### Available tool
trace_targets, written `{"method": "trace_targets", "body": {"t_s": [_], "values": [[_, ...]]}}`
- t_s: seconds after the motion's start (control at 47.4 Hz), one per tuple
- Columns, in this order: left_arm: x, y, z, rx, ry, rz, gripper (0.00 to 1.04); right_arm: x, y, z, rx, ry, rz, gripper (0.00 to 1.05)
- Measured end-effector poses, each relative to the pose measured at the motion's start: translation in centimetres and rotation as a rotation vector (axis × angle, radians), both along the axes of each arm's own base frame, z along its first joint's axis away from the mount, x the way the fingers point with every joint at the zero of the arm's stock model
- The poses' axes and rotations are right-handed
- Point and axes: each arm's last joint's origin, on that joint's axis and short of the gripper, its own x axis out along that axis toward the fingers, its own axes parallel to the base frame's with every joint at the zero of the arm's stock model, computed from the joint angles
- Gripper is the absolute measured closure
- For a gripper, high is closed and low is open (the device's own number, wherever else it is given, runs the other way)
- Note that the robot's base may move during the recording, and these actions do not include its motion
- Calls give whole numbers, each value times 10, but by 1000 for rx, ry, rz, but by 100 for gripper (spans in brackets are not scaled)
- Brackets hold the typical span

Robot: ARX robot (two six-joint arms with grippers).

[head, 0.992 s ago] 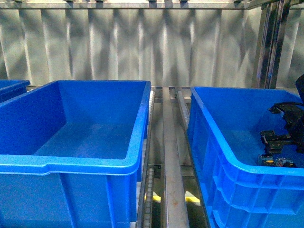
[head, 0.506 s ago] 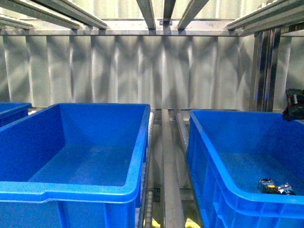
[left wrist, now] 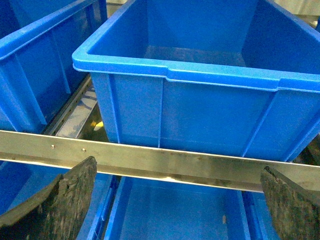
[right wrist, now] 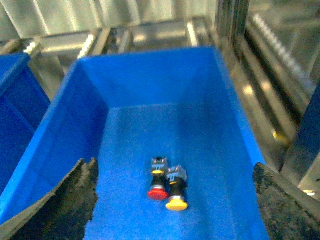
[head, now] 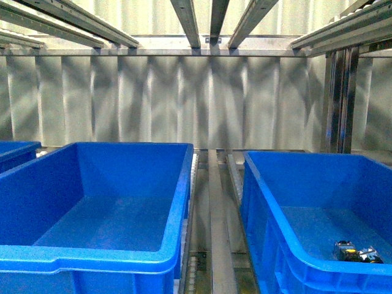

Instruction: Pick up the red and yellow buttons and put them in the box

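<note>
A red button (right wrist: 158, 192) and a yellow button (right wrist: 176, 203) lie side by side, caps the same way, on the floor of a deep blue box (right wrist: 85, 125). My right gripper (right wrist: 174, 220) hovers high above them, open, with nothing between its dark fingers (right wrist: 75, 200). In the front view the buttons (head: 357, 252) show as a small dark cluster in the right box (head: 263, 202), and neither arm appears there. My left gripper (left wrist: 177, 212) is open and empty, in front of a metal rail (left wrist: 175, 161) below another blue crate (left wrist: 200, 80).
A second, empty blue crate (head: 177, 202) stands left of the box across a metal roller track (head: 217, 202). More blue crates sit at the far left (head: 15, 150) and on a lower level (left wrist: 175, 210). Shelf beams (head: 211, 18) run overhead, and a steel post (head: 340, 98) stands at the right.
My right arm, low inside the right box a second ago, has risen out of the front view. The front view has shifted upward. The buttons stay on the box floor.
</note>
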Motion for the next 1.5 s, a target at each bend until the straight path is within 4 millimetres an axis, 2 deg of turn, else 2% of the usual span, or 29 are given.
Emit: {"method": "trace_targets", "body": {"t_s": [0.084,0.169,0.253,0.38,0.527,0.886,0.992,1.498], "values": [[0,0,0,0,0,0,8,-54,10,-30,-50,-40,-2,38],[0,0,0,0,0,0,8,-94,19,-66,-53,1,-1,58],[0,0,0,0,0,0,8,-114,26,-87,-69,-19,-7,77],[0,0,0,0,0,0,8,-121,31,-101,-78,-45,-11,99],[0,0,0,0,0,0,8,-124,43,-126,-78,-26,-15,98],[0,0,0,0,0,0,8,-131,45,-149,-78,-37,-5,98],[0,0,0,0,0,0,8,-139,45,-156,-78,-15,-2,98],[0,0,0,0,0,0,8,-143,46,-167,-77,-51,-3,98]]}}
